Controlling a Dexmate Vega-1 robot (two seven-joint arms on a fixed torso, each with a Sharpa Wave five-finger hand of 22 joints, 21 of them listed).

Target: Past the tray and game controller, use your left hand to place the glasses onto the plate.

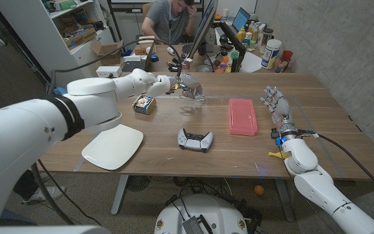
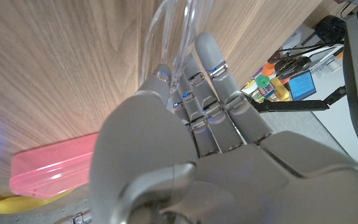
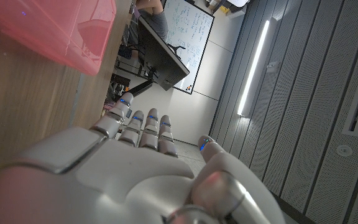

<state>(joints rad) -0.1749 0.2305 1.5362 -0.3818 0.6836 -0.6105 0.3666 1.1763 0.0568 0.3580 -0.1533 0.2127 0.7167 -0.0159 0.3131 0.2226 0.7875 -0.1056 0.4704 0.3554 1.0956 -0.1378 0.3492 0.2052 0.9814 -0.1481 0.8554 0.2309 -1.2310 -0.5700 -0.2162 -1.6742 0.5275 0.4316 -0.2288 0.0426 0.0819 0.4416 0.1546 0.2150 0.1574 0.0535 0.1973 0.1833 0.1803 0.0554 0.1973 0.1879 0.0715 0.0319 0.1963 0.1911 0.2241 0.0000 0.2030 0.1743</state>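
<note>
Nearest the front edge of the table (image 1: 317, 133), toward its left corner, the white plate (image 1: 113, 147) lies bare, waiting for what the task means to put on it. A little further in, about mid-table, sits the white game controller (image 1: 195, 138). To its right the pink tray (image 1: 243, 116) lies lengthwise, and just beyond that the right hand (image 1: 278, 108) stands on its edge, fingers straight and apart, holding nothing; it looks parked out of the way, since the job belongs to the other arm. A small yellow thing (image 1: 278, 155) lies by that wrist near the front edge; I cannot tell what it is.

Further back, a small printed box (image 1: 145, 104) stands left of centre. Just past it, toward the far edge, the left hand (image 1: 182, 85) is stretched out long from the left side, reaching beyond controller and tray because the glasses (image 1: 194, 92) are back there. They are clear-framed, and the wrist view shows the fingers (image 2: 211, 68) closed around a transparent loop of them (image 2: 178, 31), so I judge they are gripped. Whether they are lifted or touching the wood I cannot tell.

For the carry back to the plate, the box stands closest to the straight line. The controller is off to the side, and the tray well clear.

Beyond the far edge there are cluttered desks and a seated person (image 1: 169, 19).
</note>
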